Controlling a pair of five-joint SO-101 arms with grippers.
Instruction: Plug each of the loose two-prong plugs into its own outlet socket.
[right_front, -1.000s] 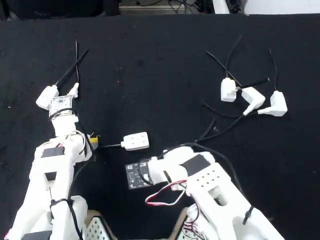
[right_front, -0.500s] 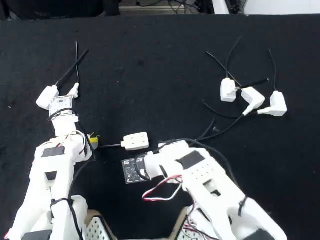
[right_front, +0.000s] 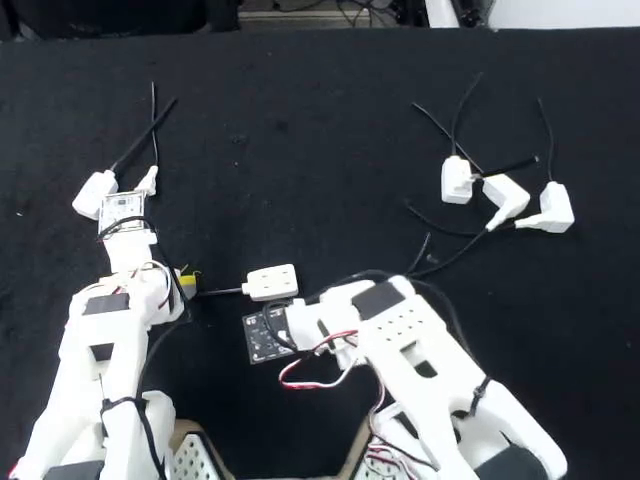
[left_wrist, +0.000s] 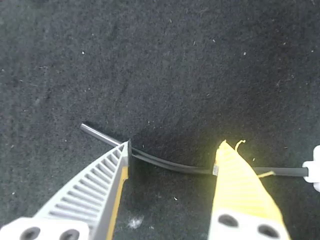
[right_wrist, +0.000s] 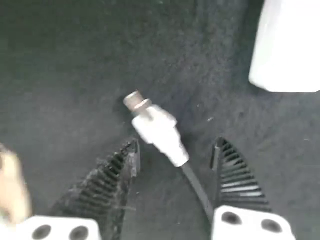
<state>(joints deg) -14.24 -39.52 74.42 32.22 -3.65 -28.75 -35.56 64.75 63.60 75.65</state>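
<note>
A white outlet socket (right_front: 272, 282) lies at the table's middle, its black cable (left_wrist: 165, 162) running to my left gripper (left_wrist: 175, 145). That gripper is open, the cable running crosswise under both fingertips, the yellow-taped finger (left_wrist: 240, 185) on the socket's side. In the high view the left gripper (right_front: 187, 280) sits just left of the socket. My right gripper (right_wrist: 176, 145) is open around a small white plug (right_wrist: 157, 129) with a metal tip, not touching it. The socket's corner (right_wrist: 287, 45) lies beyond. My right arm (right_front: 390, 320) covers that plug from above.
Three white plugs (right_front: 457, 180), (right_front: 505, 195), (right_front: 553, 208) with black leads lie at the back right. Two more white plugs (right_front: 95, 190), (right_front: 148, 180) lie at the back left by the left arm's camera board (right_front: 120, 208). A black cable (right_front: 440, 255) runs under the right arm.
The right arm has swung forward and left, closer to the socket. The left arm, the socket and the far plugs have not moved.
</note>
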